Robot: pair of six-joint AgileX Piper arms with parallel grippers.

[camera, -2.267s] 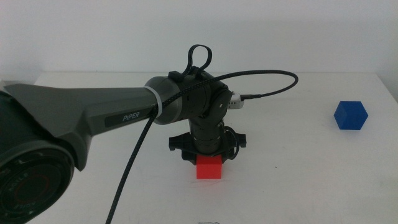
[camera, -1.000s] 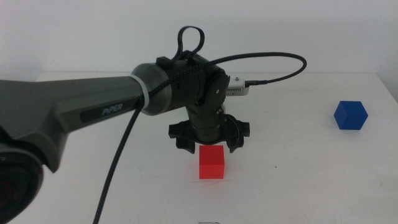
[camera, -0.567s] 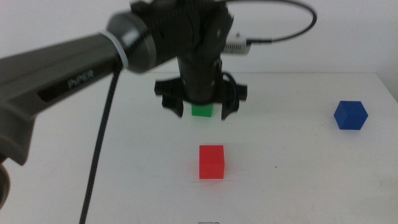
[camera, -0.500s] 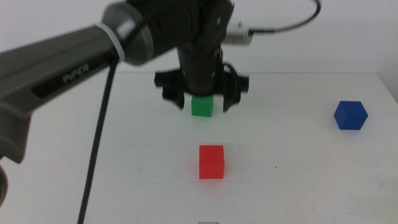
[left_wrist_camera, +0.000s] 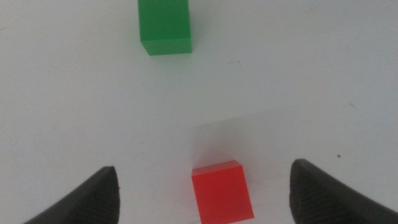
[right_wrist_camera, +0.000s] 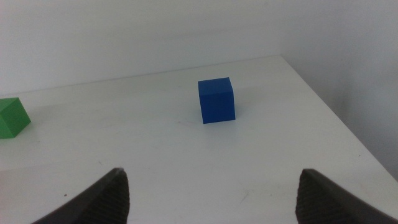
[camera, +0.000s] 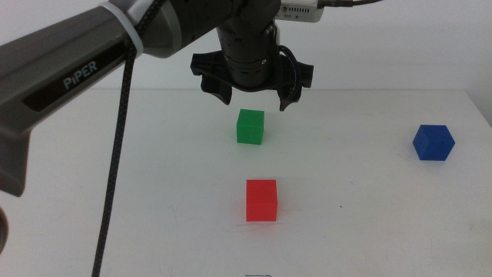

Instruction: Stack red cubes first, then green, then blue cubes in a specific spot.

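Note:
The red cube (camera: pixel 261 200) sits alone on the white table, toward the front centre, and shows again in the left wrist view as the red cube (left_wrist_camera: pixel 222 191). Behind it stands the green cube (camera: pixel 250 126), also seen as the green cube (left_wrist_camera: pixel 163 26). My left gripper (camera: pixel 254 96) hangs open well above the table, over the red cube, with nothing between its jaws (left_wrist_camera: pixel 202 168). The blue cube (camera: pixel 433 142) rests far right. My right gripper (right_wrist_camera: pixel 211 177) is open, over the table in front of the blue cube (right_wrist_camera: pixel 216 100), outside the middle view.
The left arm (camera: pixel 92 61) and its black cable (camera: pixel 115 177) cross the left half of the middle view. The table's right edge (right_wrist_camera: pixel 336 130) runs close to the blue cube. A white wall stands behind the table.
My left gripper has let go of the red cube, risen, and now hangs above it. The red cube stays where it was set. The blue cube has not moved.

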